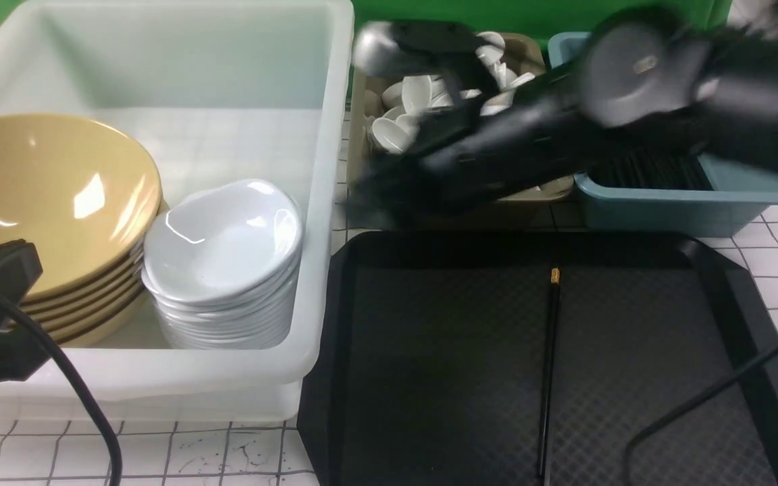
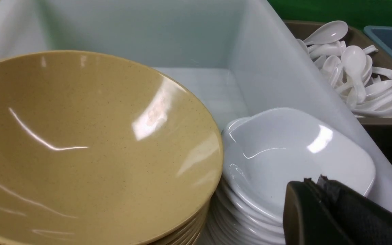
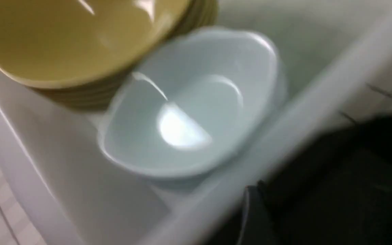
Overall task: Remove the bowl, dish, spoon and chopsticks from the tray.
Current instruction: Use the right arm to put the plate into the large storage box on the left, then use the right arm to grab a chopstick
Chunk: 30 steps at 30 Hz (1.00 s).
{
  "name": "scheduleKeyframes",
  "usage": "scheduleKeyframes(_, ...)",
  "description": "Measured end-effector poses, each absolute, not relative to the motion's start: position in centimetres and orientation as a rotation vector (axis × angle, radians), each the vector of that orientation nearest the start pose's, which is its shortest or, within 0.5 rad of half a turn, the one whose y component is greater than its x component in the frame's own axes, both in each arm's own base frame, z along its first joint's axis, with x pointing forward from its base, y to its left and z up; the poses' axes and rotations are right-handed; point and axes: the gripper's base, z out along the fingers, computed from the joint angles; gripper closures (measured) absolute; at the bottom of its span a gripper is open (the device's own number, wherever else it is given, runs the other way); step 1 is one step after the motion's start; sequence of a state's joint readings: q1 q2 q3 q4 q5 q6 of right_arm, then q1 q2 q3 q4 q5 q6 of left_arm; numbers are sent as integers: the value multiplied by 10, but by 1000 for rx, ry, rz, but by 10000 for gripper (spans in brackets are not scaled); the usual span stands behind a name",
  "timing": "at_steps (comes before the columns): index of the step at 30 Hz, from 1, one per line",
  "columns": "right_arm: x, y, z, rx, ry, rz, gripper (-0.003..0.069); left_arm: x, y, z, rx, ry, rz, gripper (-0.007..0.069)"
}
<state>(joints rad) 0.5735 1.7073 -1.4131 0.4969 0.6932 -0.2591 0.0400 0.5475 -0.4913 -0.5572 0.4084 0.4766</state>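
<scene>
One tray [image 1: 429, 351], three tubs [image 1: 335, 135], two stacks [image 1: 223, 243]

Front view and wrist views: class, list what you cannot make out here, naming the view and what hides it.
- Right arm: front view, motion blur hides its fingers.
- Chopsticks: front view, near end cut off by the bottom edge; too thin against the black tray to count.
- Spoons: front view, the right arm covers most of them.

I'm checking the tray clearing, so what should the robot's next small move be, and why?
Probably swing the right arm down to the black chopsticks, apparently the only item still lying on the tray; that arm is blurred over the spoon bin, nearest them.
</scene>
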Motion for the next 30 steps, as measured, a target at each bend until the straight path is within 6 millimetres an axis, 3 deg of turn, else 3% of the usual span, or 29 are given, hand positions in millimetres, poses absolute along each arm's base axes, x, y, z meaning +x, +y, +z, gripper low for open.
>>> scheduleKeyframes(2, 300, 187, 294, -661, 2596, 378, 209, 114, -15, 304, 67, 1890, -203, 632)
scheduleKeyframes(4, 292, 160, 274, -593, 2734, 219, 209, 114, -15, 304, 68, 1891, -203, 632)
scheduleKeyframes(5, 291, 158, 271, -577, 2748, 210, 209, 114, -15, 304, 68, 1891, -203, 632)
scheduleKeyframes(7, 279, 138, 228, -477, 2869, 139, 209, 114, -15, 304, 68, 1891, -203, 632)
scheduleKeyframes(12, 274, 135, 189, -339, 2878, 159, 214, 114, -15, 304, 68, 1891, -203, 632)
scheduleKeyframes(15, 280, 138, 179, -308, 2852, 174, 235, 114, -15, 304, 68, 1891, -203, 632)
scheduleKeyframes(30, 288, 153, 164, -300, 2830, 196, 260, 114, -15, 304, 68, 1891, -202, 631)
